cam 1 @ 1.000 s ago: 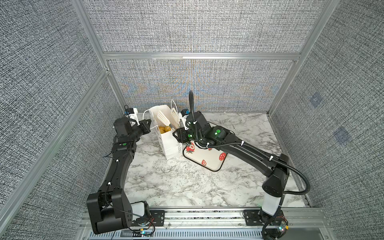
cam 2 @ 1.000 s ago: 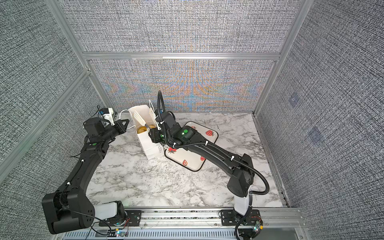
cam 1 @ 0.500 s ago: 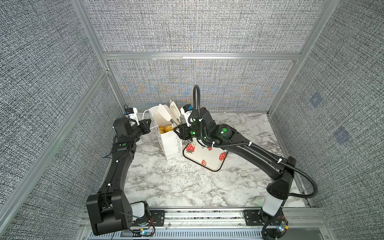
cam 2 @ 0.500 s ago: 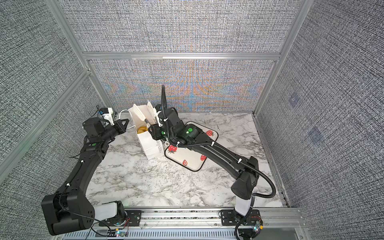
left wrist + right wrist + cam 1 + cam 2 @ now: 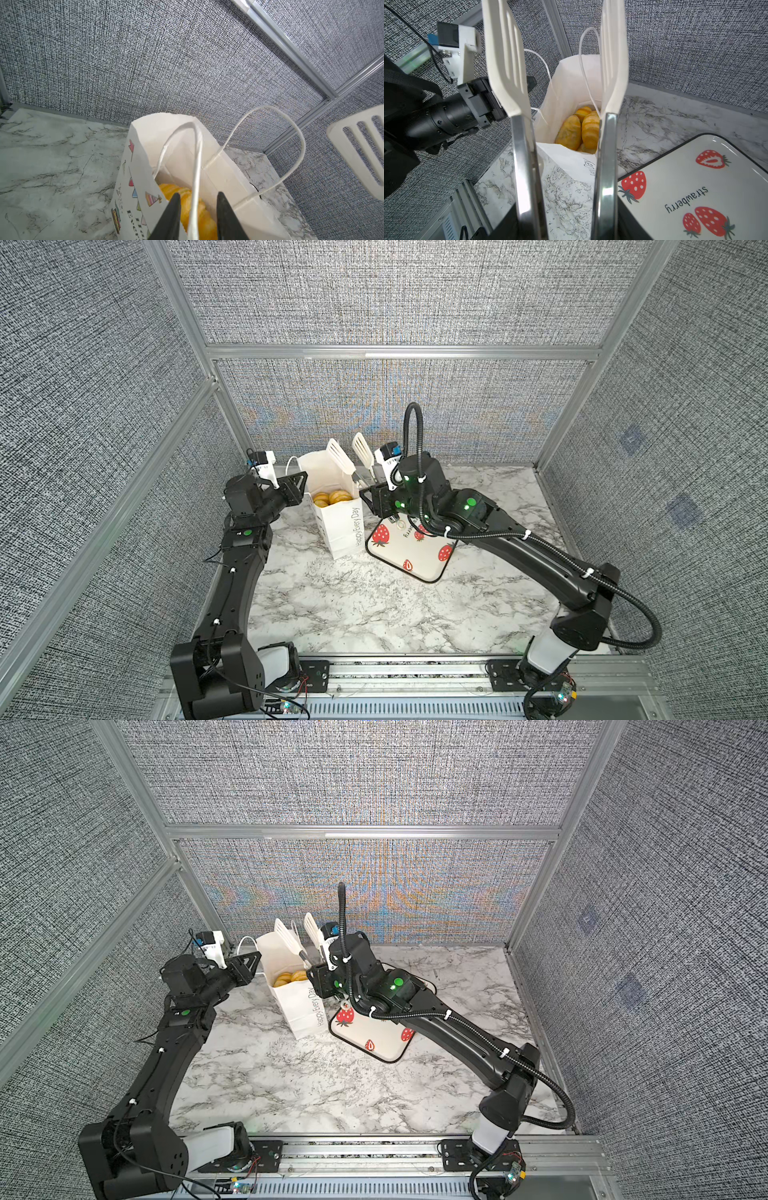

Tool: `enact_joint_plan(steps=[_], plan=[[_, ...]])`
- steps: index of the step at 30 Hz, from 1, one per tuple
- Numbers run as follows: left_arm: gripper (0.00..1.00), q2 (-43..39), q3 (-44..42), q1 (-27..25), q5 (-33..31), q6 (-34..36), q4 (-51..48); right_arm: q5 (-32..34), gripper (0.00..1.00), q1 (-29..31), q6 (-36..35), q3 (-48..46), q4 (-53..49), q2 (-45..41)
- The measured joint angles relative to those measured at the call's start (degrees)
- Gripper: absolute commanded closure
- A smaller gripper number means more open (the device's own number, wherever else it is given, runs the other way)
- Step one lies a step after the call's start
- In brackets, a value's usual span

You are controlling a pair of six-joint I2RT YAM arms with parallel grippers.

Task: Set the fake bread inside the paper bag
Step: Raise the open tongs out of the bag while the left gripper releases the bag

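Note:
The white paper bag (image 5: 343, 526) (image 5: 303, 1006) stands upright and open near the back of the marble table. Several golden fake bread rolls (image 5: 330, 498) (image 5: 291, 978) (image 5: 578, 131) (image 5: 204, 218) lie inside it. My left gripper (image 5: 300, 483) (image 5: 251, 963) (image 5: 197, 195) is at the bag's left rim, jaws apart, and a white cord handle (image 5: 196, 166) runs loose between them. My right gripper (image 5: 368, 489) (image 5: 316, 969) (image 5: 564, 218) is shut on white slotted tongs (image 5: 340, 456) (image 5: 506, 62). The tongs' blades stand apart above the bag's right rim with nothing between them.
A cream strawberry-print tray (image 5: 415, 556) (image 5: 382, 1040) (image 5: 695, 197) with a black rim lies just right of the bag, partly under my right arm. Grey fabric walls with metal frames close in behind and on both sides. The bag's second cord handle (image 5: 299, 145) arches up.
My right arm has lifted the tongs up out of the bag's mouth and drawn them right. My left jaws have parted around the cord handle. The bag has stayed put.

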Motion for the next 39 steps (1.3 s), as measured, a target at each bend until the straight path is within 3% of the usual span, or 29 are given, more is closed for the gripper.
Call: enact_joint_plan(steps=[7,8,9,27,39], plan=[[0.31,-0.5,0.8,-0.8,0.2,0.0,-0.3,1.3,0.48,-1.4,-0.1,-5.3,0.0,-4.2],[0.24,-0.9,0.9,-0.9,0.1,0.0,-0.3,1.4,0.48,-1.6,-0.1,-6.1,0.1,-4.9],[0.02,-1.2,1.0,-1.0,0.0,0.1,-0.4,1.5,0.48,-1.9,0.0,-6.9,0.1,-5.5],[0.01,-11.0,-0.7,-1.3,-6.7,1.5,-8.1,3.3,0.48,-11.5,0.6,-22.6,0.9,-19.4],[0.01,-19.7,-2.0,-1.3,-11.0,3.5,-18.2,3.0,0.48,-24.3,2.3,-35.3,-0.9,-29.2]])
